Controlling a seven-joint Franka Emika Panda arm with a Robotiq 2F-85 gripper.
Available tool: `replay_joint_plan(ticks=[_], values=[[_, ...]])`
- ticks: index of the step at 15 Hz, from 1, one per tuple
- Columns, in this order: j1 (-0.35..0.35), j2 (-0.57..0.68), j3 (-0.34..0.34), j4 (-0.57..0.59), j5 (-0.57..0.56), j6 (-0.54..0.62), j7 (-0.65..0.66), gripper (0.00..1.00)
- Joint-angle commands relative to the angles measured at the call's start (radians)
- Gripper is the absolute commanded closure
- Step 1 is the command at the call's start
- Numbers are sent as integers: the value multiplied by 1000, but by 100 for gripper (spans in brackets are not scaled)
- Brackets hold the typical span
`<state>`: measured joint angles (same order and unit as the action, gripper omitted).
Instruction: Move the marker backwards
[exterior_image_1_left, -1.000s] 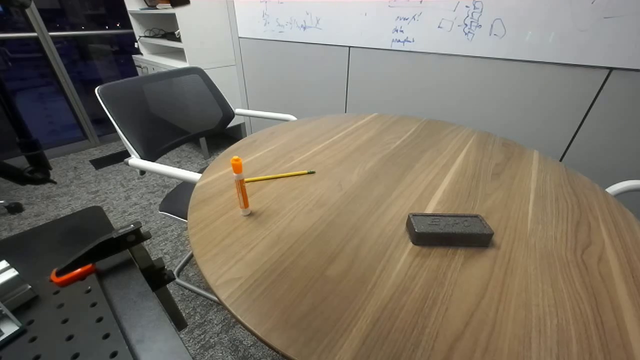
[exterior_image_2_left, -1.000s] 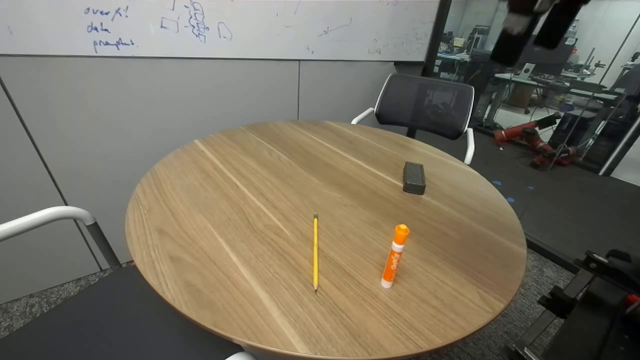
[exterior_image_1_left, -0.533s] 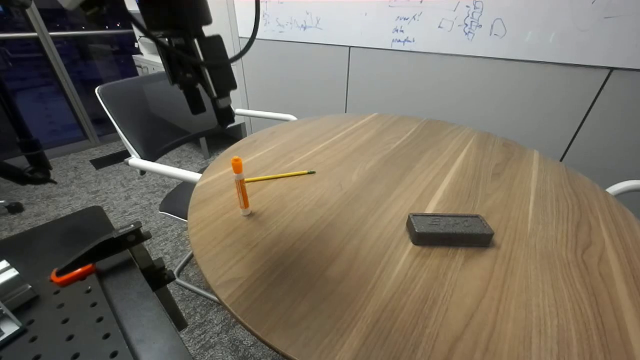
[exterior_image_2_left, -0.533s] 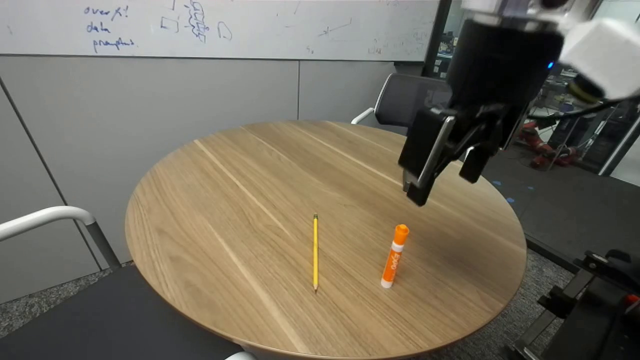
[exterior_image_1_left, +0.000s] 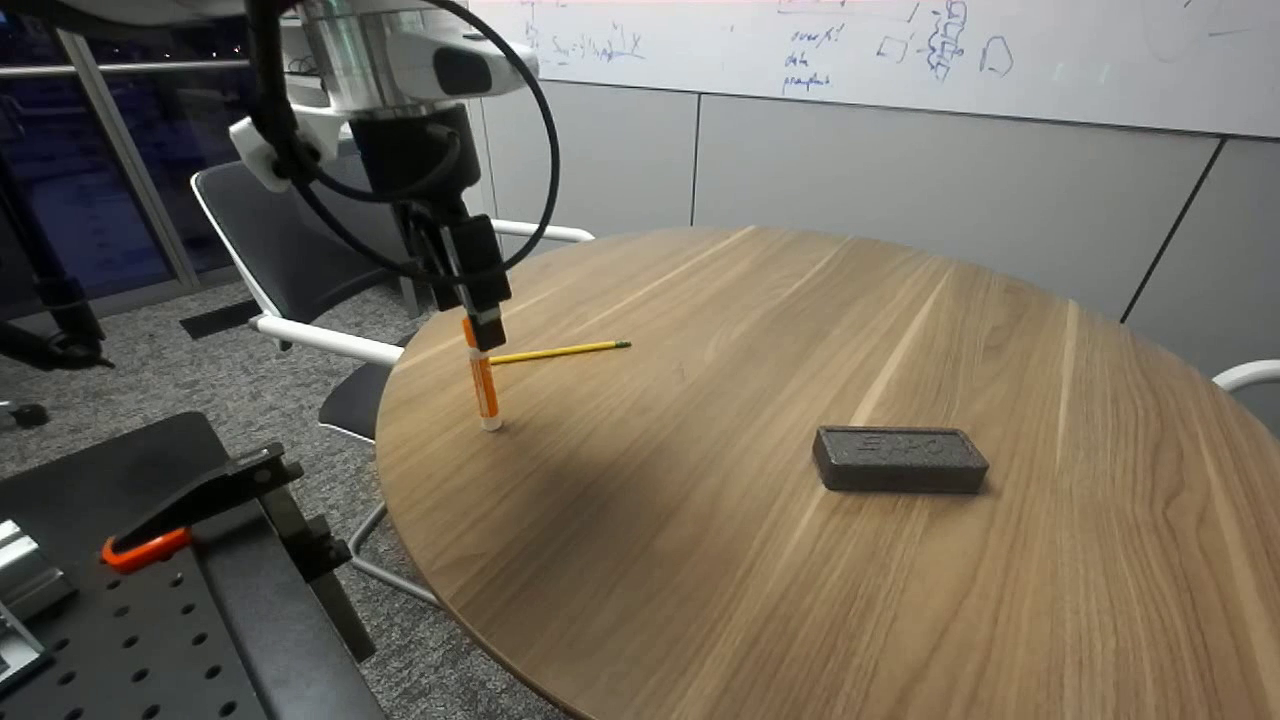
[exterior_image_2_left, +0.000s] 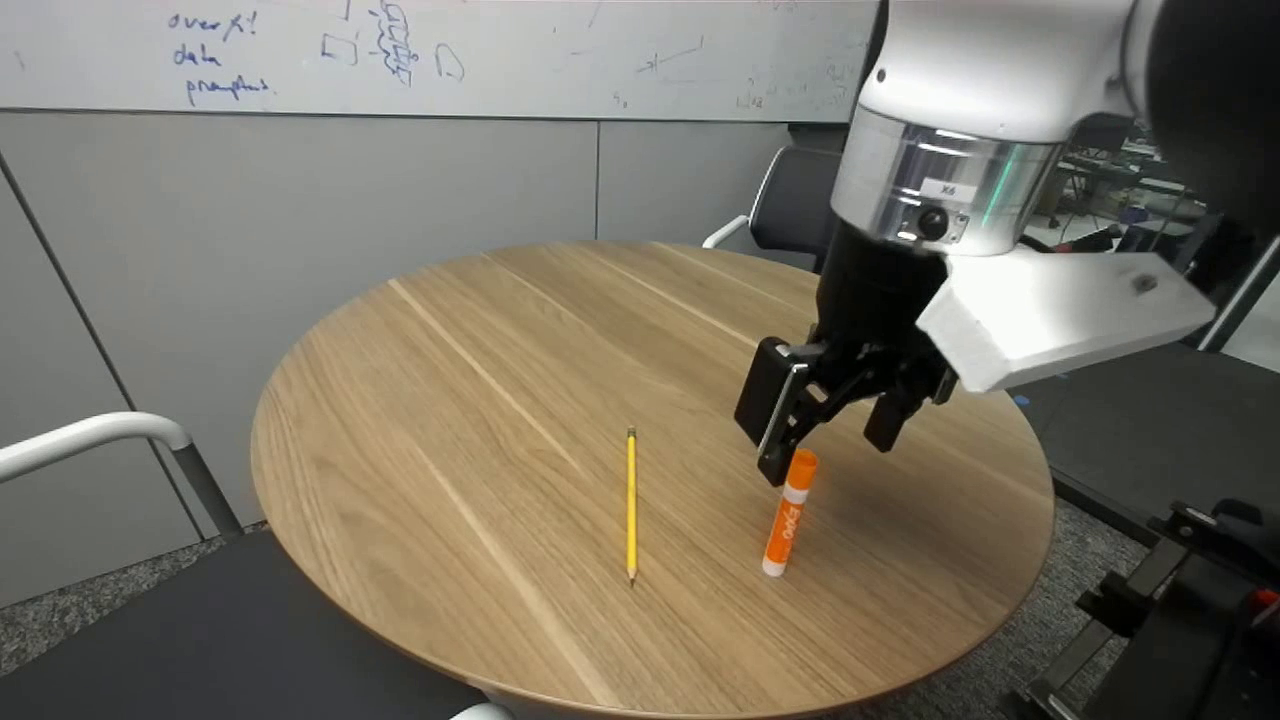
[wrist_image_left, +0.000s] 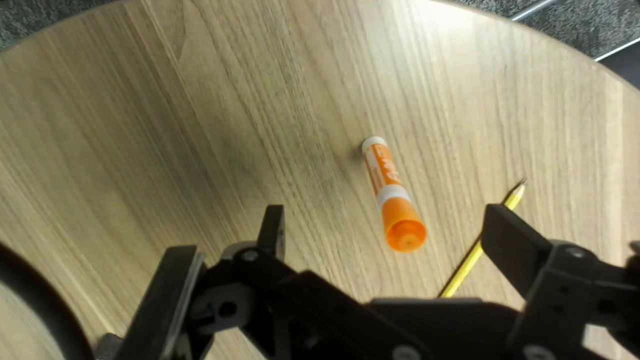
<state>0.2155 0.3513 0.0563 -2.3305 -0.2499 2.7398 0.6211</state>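
I have the gripper (wrist_image_left: 386, 231) wide near the marker (exterior_image_2_left: 788, 525), upright on the surface (exterior_image_2_left: 530, 470), a pencil (exterior_image_2_left: 631, 508) lying nearby.

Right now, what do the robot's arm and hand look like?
The arm is white and rounded, with a silvery band bearing a label reading X6. A black cable loops outside it. The hand is black and angular, with two blocky fingers and a silver strip on one.
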Motion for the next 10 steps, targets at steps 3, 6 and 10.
replay_joint_plan(ticks=[3, 6, 10], values=[[90, 115, -87, 94, 23, -4, 28, 26], [112, 143, -99, 118, 39, -13, 29, 49], [132, 158, -106, 145, 61, -45, 29, 80]])
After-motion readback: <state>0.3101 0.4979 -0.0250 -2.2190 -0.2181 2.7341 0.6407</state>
